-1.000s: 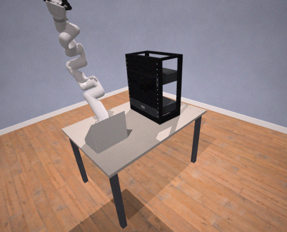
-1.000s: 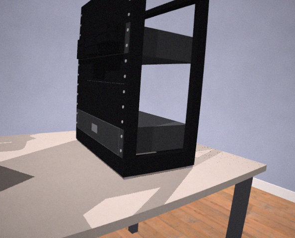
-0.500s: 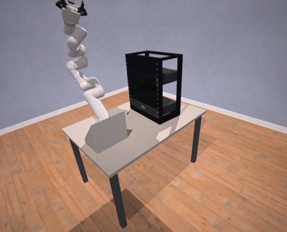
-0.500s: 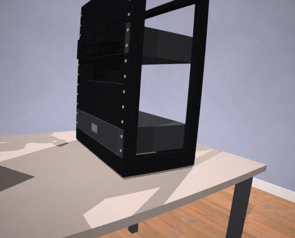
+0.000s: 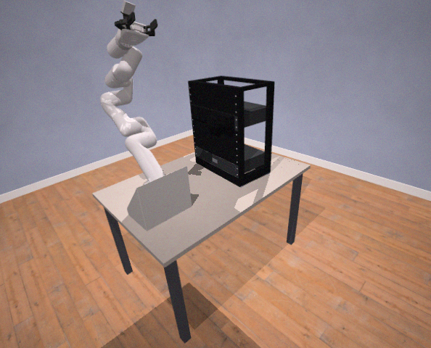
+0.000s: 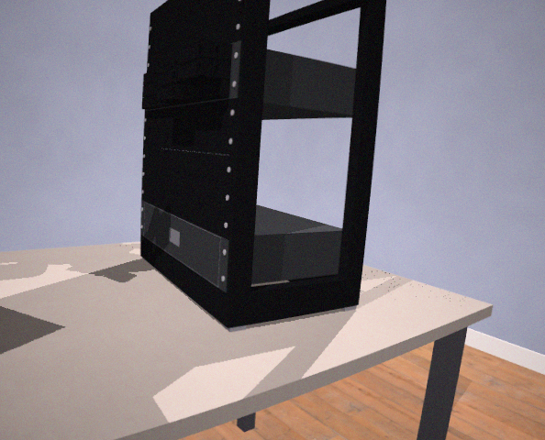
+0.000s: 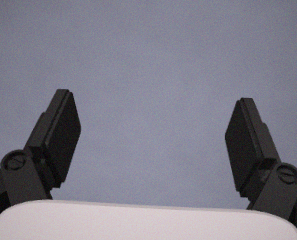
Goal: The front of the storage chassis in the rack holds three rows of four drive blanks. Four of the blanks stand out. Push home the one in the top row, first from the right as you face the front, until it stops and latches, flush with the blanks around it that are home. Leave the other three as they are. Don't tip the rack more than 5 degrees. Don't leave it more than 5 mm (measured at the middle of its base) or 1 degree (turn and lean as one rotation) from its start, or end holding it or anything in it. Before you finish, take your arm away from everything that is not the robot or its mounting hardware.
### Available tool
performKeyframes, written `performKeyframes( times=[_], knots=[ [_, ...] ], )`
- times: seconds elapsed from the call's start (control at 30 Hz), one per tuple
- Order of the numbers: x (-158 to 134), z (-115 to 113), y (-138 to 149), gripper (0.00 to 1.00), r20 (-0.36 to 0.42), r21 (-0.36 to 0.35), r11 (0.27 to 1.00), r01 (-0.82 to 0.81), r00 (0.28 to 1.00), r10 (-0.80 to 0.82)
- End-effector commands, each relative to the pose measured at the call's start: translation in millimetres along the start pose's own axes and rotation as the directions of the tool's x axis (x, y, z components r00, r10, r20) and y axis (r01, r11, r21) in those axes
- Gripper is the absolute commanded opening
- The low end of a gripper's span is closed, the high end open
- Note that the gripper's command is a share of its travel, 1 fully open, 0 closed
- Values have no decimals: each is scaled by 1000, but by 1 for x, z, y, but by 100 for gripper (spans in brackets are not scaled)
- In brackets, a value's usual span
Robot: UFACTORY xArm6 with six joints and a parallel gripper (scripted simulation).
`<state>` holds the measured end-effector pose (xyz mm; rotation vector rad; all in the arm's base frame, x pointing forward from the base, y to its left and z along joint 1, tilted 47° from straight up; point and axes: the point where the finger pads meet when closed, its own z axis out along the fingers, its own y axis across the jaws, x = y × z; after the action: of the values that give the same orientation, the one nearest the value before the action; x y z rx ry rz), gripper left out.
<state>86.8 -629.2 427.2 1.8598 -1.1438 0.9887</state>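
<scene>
A black rack (image 5: 231, 127) stands on the grey table, and shows close up in the exterior view (image 6: 249, 156). Its front face is dark; the storage chassis (image 6: 187, 80) sits near the top of the front, and single drive blanks cannot be told apart. My gripper (image 5: 141, 25) is high in the air, well above and to the left of the rack, on the raised white arm. It is open and empty. In the wrist view the two black fingers stand wide apart against the plain blue wall.
A grey wedge-shaped block (image 5: 161, 198) covers the arm's base on the table's left part. A grey-fronted unit (image 6: 184, 241) sits low in the rack. The rack stands near the table's far right edge.
</scene>
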Motion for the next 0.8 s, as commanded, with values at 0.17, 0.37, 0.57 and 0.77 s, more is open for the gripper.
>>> performKeyframes(
  times=[0.17,0.37,0.57,0.77],
  knots=[
    [-41,1,-87,100,72,185,966,-183,982,173],
    [-58,-2,-123,100,126,249,932,-262,963,238],
    [-81,-10,-173,100,208,324,871,-369,926,315],
    [-105,-24,-221,100,301,381,794,-474,875,379]
  ],
)
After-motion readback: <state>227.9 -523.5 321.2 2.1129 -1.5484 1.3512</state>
